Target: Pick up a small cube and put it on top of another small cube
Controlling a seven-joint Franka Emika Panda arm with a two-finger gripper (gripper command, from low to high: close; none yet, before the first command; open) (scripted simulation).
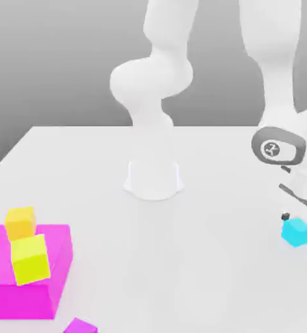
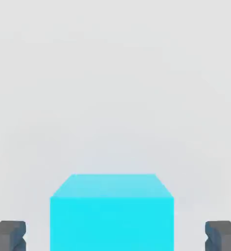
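The small cube was a plain bright cyan block with flat, unmarked faces, sitting on the white table near the exterior view's right edge. The gripper straddled it, its 2 dark fingers spread with visible gaps either side, not pinching anything.

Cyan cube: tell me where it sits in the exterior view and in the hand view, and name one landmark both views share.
Exterior view: the cyan cube sits on the white table near the exterior view's right edge, under the arm's claw.
Hand view: the cyan cube sits close to the camera, between the two dark grey fingertips.
Shared landmark: the dark fingertips flanking the cube, with plain white table around it.
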